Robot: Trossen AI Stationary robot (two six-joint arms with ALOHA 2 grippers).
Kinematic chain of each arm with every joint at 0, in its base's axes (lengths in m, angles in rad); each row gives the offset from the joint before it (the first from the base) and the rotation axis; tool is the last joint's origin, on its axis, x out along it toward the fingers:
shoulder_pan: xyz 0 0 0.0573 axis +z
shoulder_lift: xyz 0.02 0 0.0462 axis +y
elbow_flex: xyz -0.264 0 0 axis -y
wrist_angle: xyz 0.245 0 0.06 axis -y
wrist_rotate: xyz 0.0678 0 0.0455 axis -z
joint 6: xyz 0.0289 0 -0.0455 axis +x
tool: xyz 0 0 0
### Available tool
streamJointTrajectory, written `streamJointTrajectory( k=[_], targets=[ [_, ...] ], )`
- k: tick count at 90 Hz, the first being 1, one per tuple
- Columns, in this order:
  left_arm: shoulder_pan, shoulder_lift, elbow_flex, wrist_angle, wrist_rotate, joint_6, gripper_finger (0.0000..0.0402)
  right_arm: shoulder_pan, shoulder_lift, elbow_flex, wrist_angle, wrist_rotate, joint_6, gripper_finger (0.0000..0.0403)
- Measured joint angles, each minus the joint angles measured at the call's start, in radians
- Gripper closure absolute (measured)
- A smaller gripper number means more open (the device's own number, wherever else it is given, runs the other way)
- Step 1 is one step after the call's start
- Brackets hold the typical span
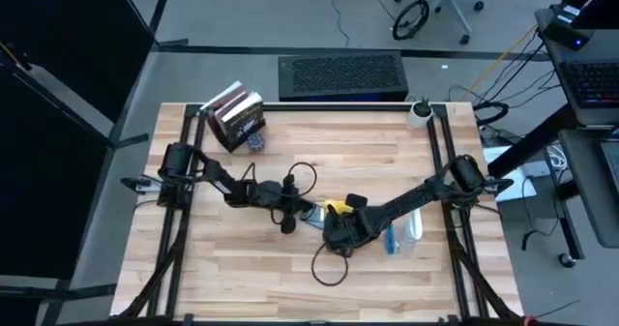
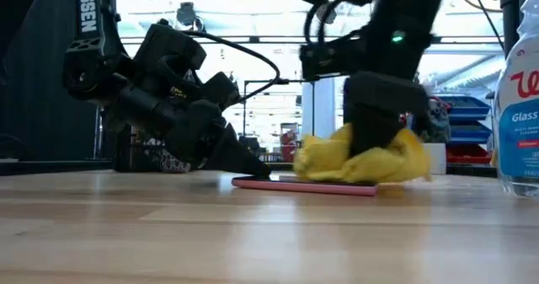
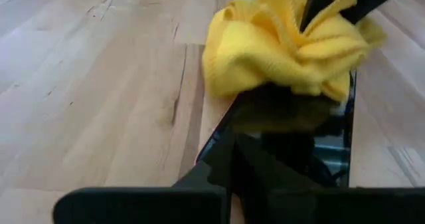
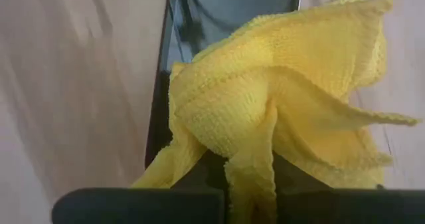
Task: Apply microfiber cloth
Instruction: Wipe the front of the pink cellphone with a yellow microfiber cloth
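A dark smartphone (image 2: 303, 185) in a pink case lies flat on the wooden table. The yellow microfiber cloth (image 2: 333, 159) sits bunched on its screen (image 4: 226, 18). My right gripper (image 2: 377, 149) comes down from above onto the phone's right half and is shut on the cloth. My left gripper (image 2: 257, 173) slants down from the table's left with its fingers shut, tips at the phone's left end. In the high view the cloth (image 1: 336, 208) shows between my left gripper (image 1: 302, 210) and my right gripper (image 1: 340, 222). My left gripper has its shut fingertips (image 3: 232, 159) on the phone's left end (image 3: 222, 127), slanting down from the table's left. The phone lies flat on the table. My right gripper pinches a gathered bunch of the cloth (image 4: 255, 151), several folds, between its two fingers from above. The rest of the cloth spreads loosely around the fingers and rests on the phone's screen (image 3: 325, 154).
A clear spray bottle (image 2: 518, 107) with blue liquid is to the right of the phone, also seen standing near the right arm (image 1: 411, 231). Books (image 1: 235, 116) stand at the far left, a white cup (image 1: 420, 113) at the far right. A black cable loops (image 1: 329, 266) near the front.
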Motion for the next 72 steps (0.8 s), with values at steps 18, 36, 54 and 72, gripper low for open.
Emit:
streamJointTrajectory(
  k=[18,36,54,72],
  targets=[
    [0.000,0.000,0.000,0.000,0.000,0.000,0.0402,-0.013,-0.042,0.009,-0.014,-0.004,0.017,0.0394],
    [0.000,0.000,0.000,0.000,0.000,0.000,0.0402,-0.085,-0.043,0.022,0.242,0.109,-0.092,0.0394],
    [0.000,0.000,0.000,0.000,0.000,0.000,0.0402,-0.125,0.032,0.023,0.336,0.064,-0.128,0.0394],
    [0.000,0.000,0.000,-0.001,0.001,0.000,0.0402,-0.083,0.053,0.029,0.250,0.039,-0.096,0.0394]
  ],
)
